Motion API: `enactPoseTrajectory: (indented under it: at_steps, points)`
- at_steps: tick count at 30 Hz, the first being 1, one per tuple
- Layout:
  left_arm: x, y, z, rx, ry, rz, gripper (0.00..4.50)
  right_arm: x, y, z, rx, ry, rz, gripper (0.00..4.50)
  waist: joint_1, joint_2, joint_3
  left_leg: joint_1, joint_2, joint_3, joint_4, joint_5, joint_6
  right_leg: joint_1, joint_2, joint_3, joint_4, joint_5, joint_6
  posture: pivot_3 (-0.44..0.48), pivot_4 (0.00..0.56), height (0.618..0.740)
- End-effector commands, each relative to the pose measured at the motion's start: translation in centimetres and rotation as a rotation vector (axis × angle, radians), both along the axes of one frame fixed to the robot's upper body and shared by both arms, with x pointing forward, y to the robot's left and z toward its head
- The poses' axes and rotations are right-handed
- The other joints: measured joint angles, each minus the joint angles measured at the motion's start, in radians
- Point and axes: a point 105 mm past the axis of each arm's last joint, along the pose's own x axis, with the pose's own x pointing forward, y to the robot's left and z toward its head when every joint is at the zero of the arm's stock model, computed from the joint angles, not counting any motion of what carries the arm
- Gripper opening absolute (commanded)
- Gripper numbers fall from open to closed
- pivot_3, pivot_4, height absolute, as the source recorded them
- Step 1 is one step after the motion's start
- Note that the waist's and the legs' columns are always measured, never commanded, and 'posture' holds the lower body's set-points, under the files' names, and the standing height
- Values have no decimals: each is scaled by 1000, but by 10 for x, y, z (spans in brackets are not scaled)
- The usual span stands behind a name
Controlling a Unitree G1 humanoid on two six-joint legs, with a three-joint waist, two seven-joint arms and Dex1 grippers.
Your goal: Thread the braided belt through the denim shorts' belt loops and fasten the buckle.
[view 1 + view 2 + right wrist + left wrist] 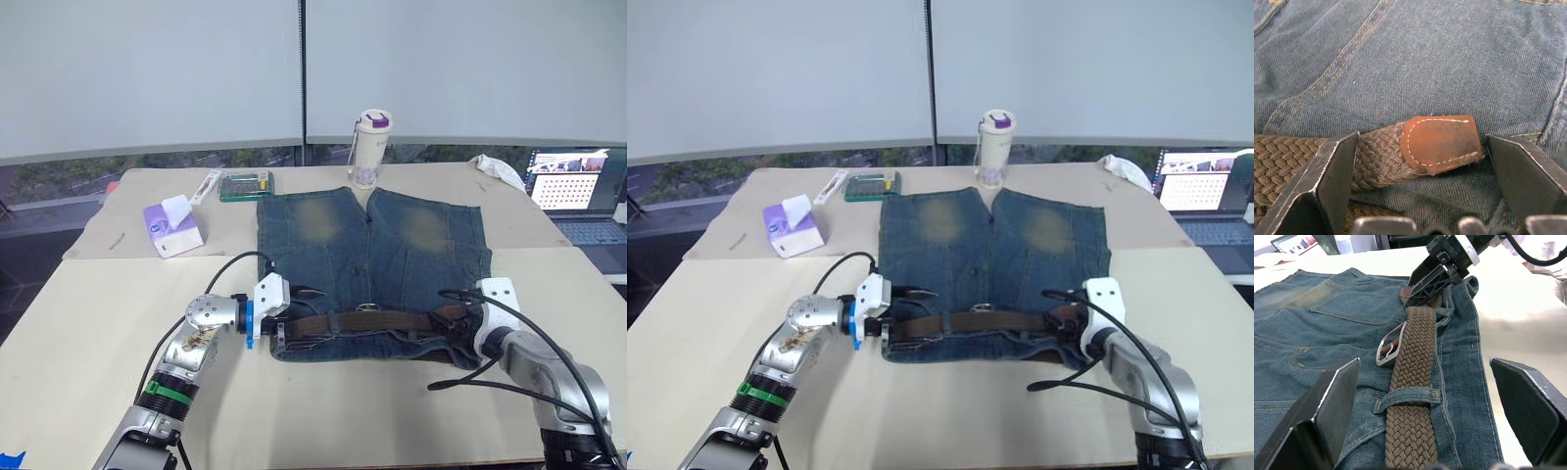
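The denim shorts (372, 250) lie flat on the table, waistband toward me. The braided belt (392, 321) runs along the waistband under a belt loop (1410, 395), its metal buckle (1390, 345) lying near the middle. My left gripper (294, 315) is open at the waistband's left end, its fingers (1337, 401) standing either side of the belt. At the right end my right gripper (460, 318) is open, and the belt's brown leather tip (1442, 142) lies on the denim between its fingers (1332, 166).
Behind the shorts stand a white bottle with a purple lid (371, 147), a green box (246, 185) and a purple tissue pack (172, 227). A laptop (578, 191) and white cloth (500, 168) are at the far right. Black cables (470, 377) loop by my right arm.
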Motion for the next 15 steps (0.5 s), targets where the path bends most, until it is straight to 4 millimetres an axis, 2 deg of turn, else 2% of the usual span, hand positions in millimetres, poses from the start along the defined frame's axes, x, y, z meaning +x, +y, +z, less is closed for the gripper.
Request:
enactPoseTrajectory:
  at_steps: [1, 5, 8, 15]
  points:
    - [2, -1, 9, 2, -56, -13, 4500, -13, -1, -29, 83, 136, -49, 4484, 0, 0, 0, 0, 0, 0, 0, 0, 0, 0, 0, 0, 0, 0, 0, 0, 150, 740]
    - [2, -1, 8, 6, -57, -14, 4500, -11, 7, -26, 225, 126, -61, 4484, 1, -1, 0, 0, 0, 0, 0, 0, 0, 0, 0, 0, 0, 0, 0, 0, 150, 740]
    - [1, -1, 7, 13, -60, -18, 4500, -9, 10, -21, 253, 108, -57, 3722, -1, -1, 0, 0, 1, 0, 0, 0, 0, 0, 0, 0, 0, 0, 0, 0, 150, 740]
    - [3, -3, 8, 4, -64, -18, 4500, -9, 8, -18, 226, 93, -38, 1398, -3, -1, 0, 0, 1, 0, 0, 0, 0, 0, 0, 0, 0, 0, 0, 0, 150, 740]
